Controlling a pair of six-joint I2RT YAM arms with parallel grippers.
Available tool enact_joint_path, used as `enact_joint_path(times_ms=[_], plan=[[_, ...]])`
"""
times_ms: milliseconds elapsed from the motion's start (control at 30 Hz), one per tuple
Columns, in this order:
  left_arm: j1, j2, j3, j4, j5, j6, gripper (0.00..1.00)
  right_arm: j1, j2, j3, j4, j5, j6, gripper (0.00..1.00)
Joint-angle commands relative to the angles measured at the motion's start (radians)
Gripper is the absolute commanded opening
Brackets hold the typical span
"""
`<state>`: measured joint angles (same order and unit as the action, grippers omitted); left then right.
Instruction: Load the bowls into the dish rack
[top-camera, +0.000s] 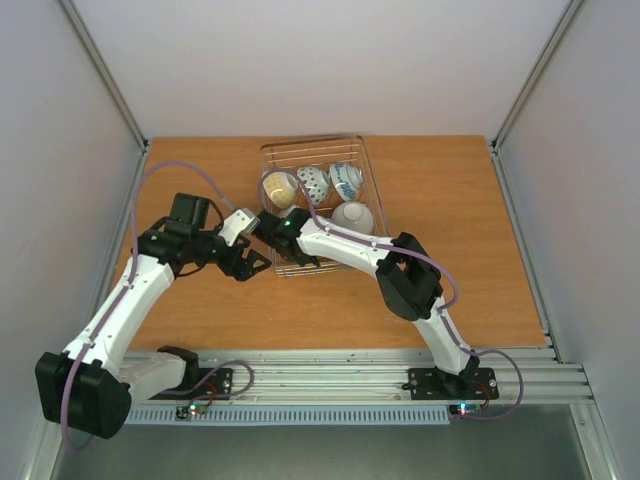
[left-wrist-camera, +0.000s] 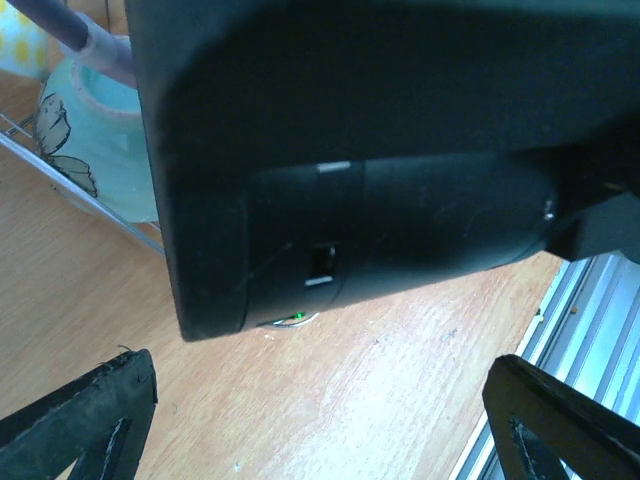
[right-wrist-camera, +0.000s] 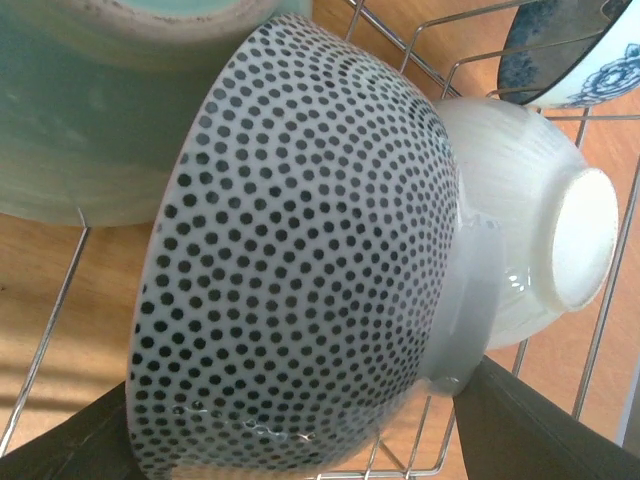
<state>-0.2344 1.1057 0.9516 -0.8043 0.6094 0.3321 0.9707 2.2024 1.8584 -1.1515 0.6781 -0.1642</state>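
dotted bowl (right-wrist-camera: 300, 260) between fingers of right gripper (right-wrist-camera: 300, 425) (inside the dish rack (top-camera: 290, 158))

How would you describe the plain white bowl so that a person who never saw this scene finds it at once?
Find the wire dish rack in the middle of the wooden table. The white bowl lies in the rack's right half, on the near side, just before the blue-and-white bowl. Unlike the dotted bowl beside it, it is plain, without any pattern, and its foot ring shows.
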Motion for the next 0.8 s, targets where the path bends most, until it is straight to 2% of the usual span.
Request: enact_joint_path(times_ms=[0, 200, 433, 600, 767], plan=[[-0.001, -0.006, 0.003, 0.01, 0.044, 0.041, 0.9, 0.016, 0.028, -0.067, -0.034, -0.066, -0.009, 0.14], [-0.002, -0.008, 0.004, 0.007, 0.043, 0.04, 0.9, 0.024, 0.014, -0.083, -0.033, -0.063, 0.002, 0.13], [-0.002, -0.004, 0.003, 0.01, 0.041, 0.04, 0.9, 0.042, -0.069, -0.112, -0.071, 0.011, 0.054, 0.02], [-0.001, -0.007, 0.004, 0.01, 0.042, 0.04, 0.9, 0.069, -0.139, -0.112, -0.129, 0.062, 0.078, 0.01], [-0.002, -0.013, 0.005, 0.008, 0.042, 0.039, 0.9, 0.086, -0.139, -0.083, -0.195, 0.089, 0.094, 0.01]])
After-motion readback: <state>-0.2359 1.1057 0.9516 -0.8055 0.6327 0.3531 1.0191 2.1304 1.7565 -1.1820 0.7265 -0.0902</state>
